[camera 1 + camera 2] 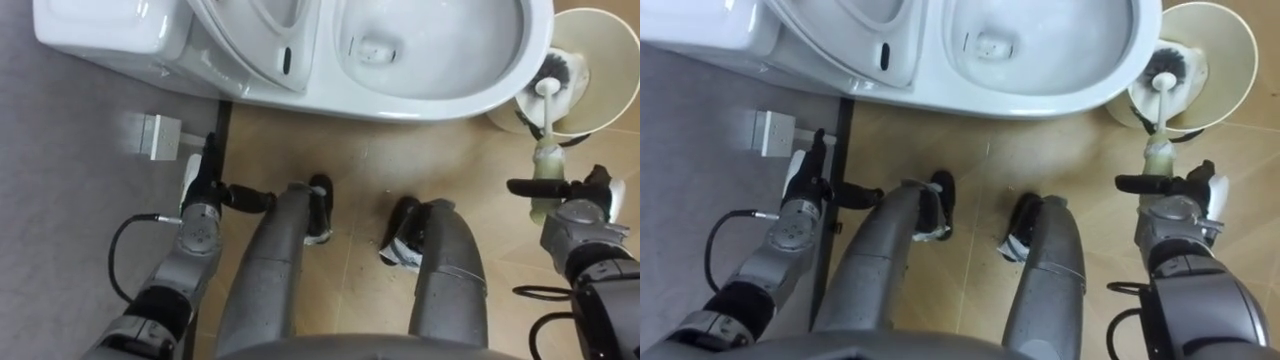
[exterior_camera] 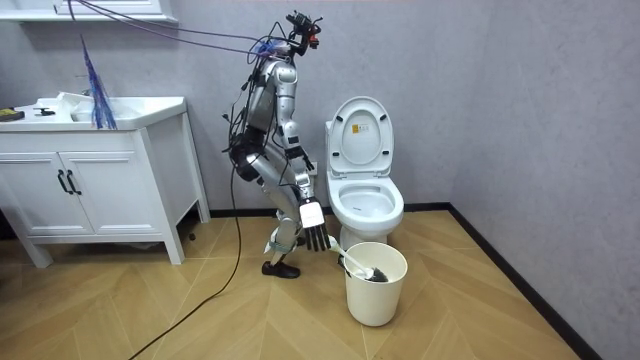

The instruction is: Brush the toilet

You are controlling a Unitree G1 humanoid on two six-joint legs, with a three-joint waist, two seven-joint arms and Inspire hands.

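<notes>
The right hand (image 1: 585, 205) is open at the pale handle of the toilet brush (image 1: 545, 165), its thumb lying across the front of the shaft and its fingers pointing straight down beside it. Ahead of those fingers the shaft runs on to the dark bristle head, which sits inside the cream bucket (image 1: 615, 60), below its rim. Just to the thumb side of the bucket is the front of the white toilet bowl (image 1: 440, 95), close to the bucket; the brush head is apart from the bowl. In the room view the toilet seat and lid (image 2: 360, 130) stand raised, and the robot bends forward in front of the toilet with the bucket on the wooden floor beside its feet. The left hand (image 1: 203, 190) hangs low on the other side with its dark fingers straight and the thumb spread out, holding nothing. Just beyond its fingertips is a small white box (image 1: 155, 135) against the grey wall. A white vanity cabinet (image 2: 95, 190) stands well off, at the room view's left.
</notes>
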